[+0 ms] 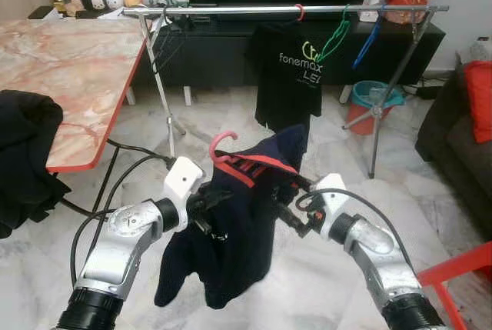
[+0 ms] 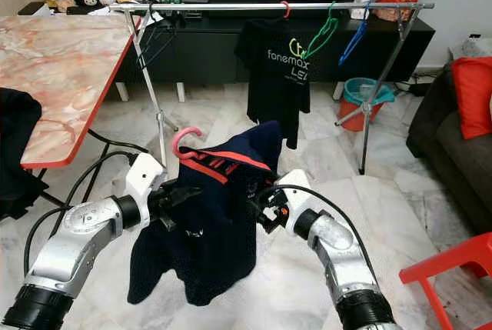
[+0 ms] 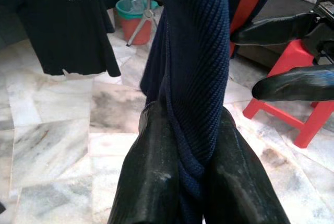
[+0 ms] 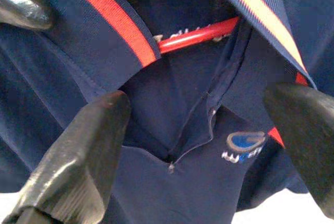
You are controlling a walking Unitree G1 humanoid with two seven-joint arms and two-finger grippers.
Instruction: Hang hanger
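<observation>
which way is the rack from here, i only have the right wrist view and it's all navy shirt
Observer: The clothes rack stands straight ahead of the robot, its silver rail running left to right above the held navy polo shirt.
Operator: is the left side holding anything
Observer: Yes, the left gripper is shut on a fold of the navy polo shirt.
Operator: free space on the rail?
Observer: A black t-shirt hangs mid-rail, with an empty green hanger and an empty blue hanger to its right; the stretch left of the black t-shirt is mostly bare.
Operator: where's the hook of mine
Observer: The pink hanger hook sticks up above the collar, between the two grippers.
</observation>
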